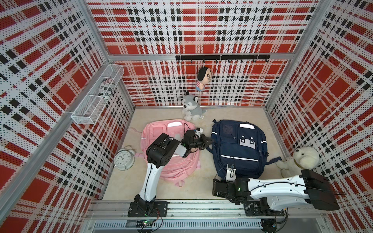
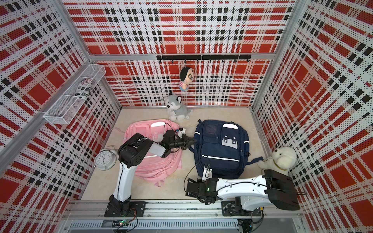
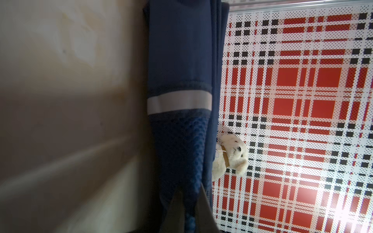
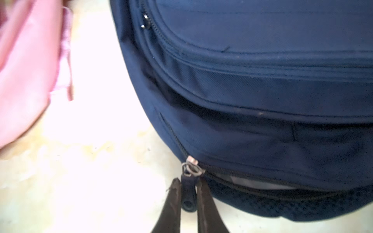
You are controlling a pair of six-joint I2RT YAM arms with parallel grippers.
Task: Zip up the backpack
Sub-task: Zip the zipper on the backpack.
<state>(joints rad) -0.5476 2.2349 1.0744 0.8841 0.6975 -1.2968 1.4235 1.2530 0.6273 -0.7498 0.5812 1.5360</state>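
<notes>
1. The navy backpack (image 1: 240, 149) lies flat on the table (image 1: 129, 181), front side up, toward the right side of the cell, with a pink backpack (image 1: 171, 167) just beside it on its left
2. The right gripper (image 4: 189, 180) sits at the navy backpack's near edge, the one facing the arm bases. Its fingers (image 4: 173, 201) are clamped on the dark zipper pull (image 4: 189, 197), one finger on each side
3. The pull hangs from a silver slider (image 4: 190, 165). Beyond the slider the zipper gapes and pale lining shows in the opening (image 4: 252, 183)
4. The left gripper (image 1: 210, 140) reaches over the pink backpack to the navy backpack's left side. In the left wrist view its fingers (image 3: 205, 209) are drawn close together, with the blue mesh side fabric pinched between them
5. An alarm clock (image 1: 123, 158) stands left of the pink backpack, a husky plush (image 1: 190, 107) sits by the back wall, and a white plush dog (image 1: 302, 159) rests near the navy backpack's right side
</notes>
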